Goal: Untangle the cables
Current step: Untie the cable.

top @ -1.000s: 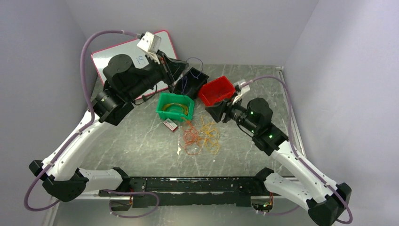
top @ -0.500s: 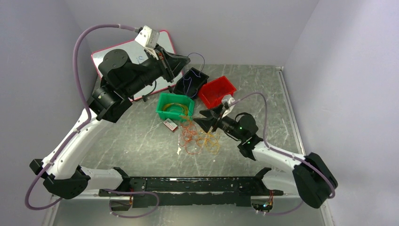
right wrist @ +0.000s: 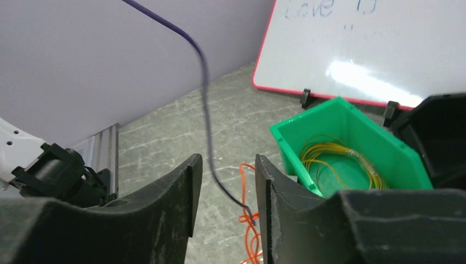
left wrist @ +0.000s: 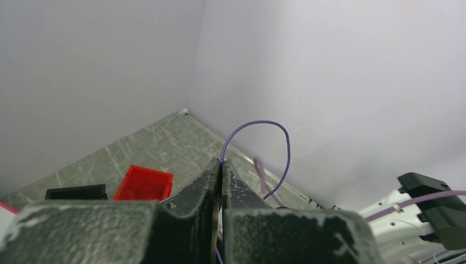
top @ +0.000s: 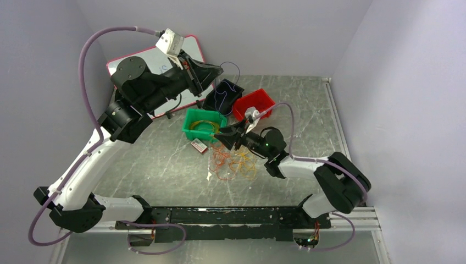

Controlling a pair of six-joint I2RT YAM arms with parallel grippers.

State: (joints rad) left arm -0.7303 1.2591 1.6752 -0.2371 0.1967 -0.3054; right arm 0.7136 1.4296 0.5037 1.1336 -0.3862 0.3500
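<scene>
Left gripper (top: 217,74) raised with a purple cable (left wrist: 276,127); right gripper (right wrist: 224,165) low over the loose cables.
The left gripper is pressed together on the purple cable above the black bin (top: 234,91). The right gripper's jaws stand apart over the orange and yellow cables (top: 237,163) heaped on the tabletop (top: 165,165), beside the green bin (top: 193,133), which holds yellow loops (right wrist: 335,159).

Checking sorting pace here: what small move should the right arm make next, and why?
Probably lower the right gripper and close on the orange cables: its jaws are open above that tangle, while the left gripper pinches the purple cable aloft.
</scene>
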